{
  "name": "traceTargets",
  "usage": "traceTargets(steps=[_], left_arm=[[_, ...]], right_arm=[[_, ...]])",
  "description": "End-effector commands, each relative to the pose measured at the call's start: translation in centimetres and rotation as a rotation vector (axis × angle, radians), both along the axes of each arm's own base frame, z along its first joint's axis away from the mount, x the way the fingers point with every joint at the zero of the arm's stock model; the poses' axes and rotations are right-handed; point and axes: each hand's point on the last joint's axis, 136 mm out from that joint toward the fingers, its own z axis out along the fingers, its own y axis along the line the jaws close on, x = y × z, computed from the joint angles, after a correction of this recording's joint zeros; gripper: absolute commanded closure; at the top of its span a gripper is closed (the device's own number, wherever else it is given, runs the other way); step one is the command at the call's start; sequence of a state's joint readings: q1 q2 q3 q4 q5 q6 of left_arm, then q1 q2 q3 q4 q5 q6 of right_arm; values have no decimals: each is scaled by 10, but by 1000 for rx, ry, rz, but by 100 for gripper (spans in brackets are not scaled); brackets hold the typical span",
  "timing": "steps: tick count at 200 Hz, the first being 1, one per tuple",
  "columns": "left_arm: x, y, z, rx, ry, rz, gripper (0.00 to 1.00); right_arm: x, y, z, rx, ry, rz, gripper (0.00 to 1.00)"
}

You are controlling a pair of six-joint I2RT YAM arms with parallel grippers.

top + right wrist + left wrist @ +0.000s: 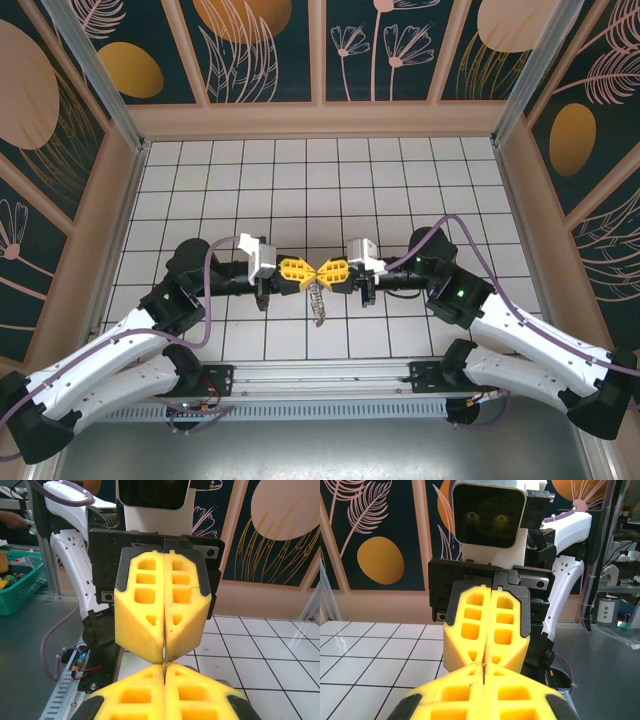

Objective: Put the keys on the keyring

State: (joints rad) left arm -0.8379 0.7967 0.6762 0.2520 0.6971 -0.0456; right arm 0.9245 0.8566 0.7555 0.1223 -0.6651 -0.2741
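Over the middle of the table the keyring (318, 302) dangles beneath our left gripper (293, 270) and right gripper (332, 271), both pressed together, tip to tip. A metal sliver (164, 655) shows in their seam. We cannot make out the keys, so the joining looks under way, not finished

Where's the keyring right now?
In the top view, the keyring is mid-table, just on the near side of where the left gripper and right gripper meet tips.
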Motion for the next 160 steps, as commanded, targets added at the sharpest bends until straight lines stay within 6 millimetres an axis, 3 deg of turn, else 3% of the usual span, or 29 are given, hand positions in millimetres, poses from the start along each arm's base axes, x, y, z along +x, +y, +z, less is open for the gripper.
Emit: traceTargets(steps=[1,16,44,72,104,144,160], left_arm=[[4,-1,2,34,-15,25,100],[12,0,-8,111,6,71,100],[22,6,-28,259,26,133,84],[27,9,-40,367,30,155,82],[32,9,-49,446,23,158,83],[35,6,-60,483,20,148,100],[34,5,-56,466,14,146,100]], right_arm=[[1,0,3,-2,-18,-11,100],[7,-1,-1,-46,-24,-53,100],[20,-2,-11,-159,-24,-125,100],[26,2,-20,-241,-15,-137,100],[27,8,-25,-286,1,-120,100],[24,11,-26,-303,-4,-99,100],[22,10,-24,-294,-6,-91,100]])
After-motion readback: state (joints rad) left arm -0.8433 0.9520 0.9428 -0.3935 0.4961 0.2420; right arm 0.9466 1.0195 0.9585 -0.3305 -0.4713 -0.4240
